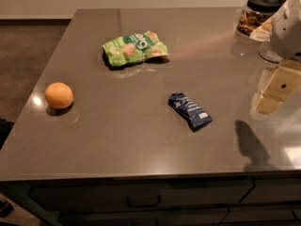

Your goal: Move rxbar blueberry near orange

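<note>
My end effector (276,89) hangs at right edge; it's open. The rxbar blueberry (190,109) lies flat on tabletop (141,145), well apart from orange (59,95). Prob light, crinkly, slippery; I'd pinch across its narrow middle.

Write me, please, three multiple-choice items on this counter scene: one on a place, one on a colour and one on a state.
1. Where does the orange lie relative to the rxbar blueberry?
A. on top of it
B. to its right, touching it
C. to its left in the picture, well apart

2. What colour is the snack bag?
A. red
B. green
C. white

3. How is the rxbar blueberry now?
A. lying flat on the counter, apart from the claw
B. gripped and lifted
C. tucked under the snack bag

Answers:
1 C: the orange sits near the counter's left edge and the bar right of the middle.
2 B: its wrapper is bright green.
3 A: the claw is at the counter's right edge, clear of the bar.
</note>
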`<action>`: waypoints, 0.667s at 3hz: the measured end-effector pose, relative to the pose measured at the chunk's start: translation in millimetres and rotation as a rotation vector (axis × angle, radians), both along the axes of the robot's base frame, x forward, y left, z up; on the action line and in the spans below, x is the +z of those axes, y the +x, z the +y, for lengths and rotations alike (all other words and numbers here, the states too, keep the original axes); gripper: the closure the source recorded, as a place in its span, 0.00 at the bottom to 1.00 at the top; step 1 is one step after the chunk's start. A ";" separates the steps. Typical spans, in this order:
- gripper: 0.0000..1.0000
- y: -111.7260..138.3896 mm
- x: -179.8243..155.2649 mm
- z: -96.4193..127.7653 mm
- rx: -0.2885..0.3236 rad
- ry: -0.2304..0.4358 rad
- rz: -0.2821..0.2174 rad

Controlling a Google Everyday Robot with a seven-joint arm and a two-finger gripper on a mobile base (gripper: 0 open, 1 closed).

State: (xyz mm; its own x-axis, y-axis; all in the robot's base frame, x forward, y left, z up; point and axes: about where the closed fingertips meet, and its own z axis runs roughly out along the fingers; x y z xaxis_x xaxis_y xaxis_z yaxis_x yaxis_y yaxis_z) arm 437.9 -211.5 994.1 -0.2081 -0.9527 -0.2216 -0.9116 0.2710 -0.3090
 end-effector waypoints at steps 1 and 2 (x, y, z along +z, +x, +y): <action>0.00 0.0 0.1 0.0 0.000 0.000 0.000; 0.00 9.5 -6.9 4.9 -0.030 0.031 -0.010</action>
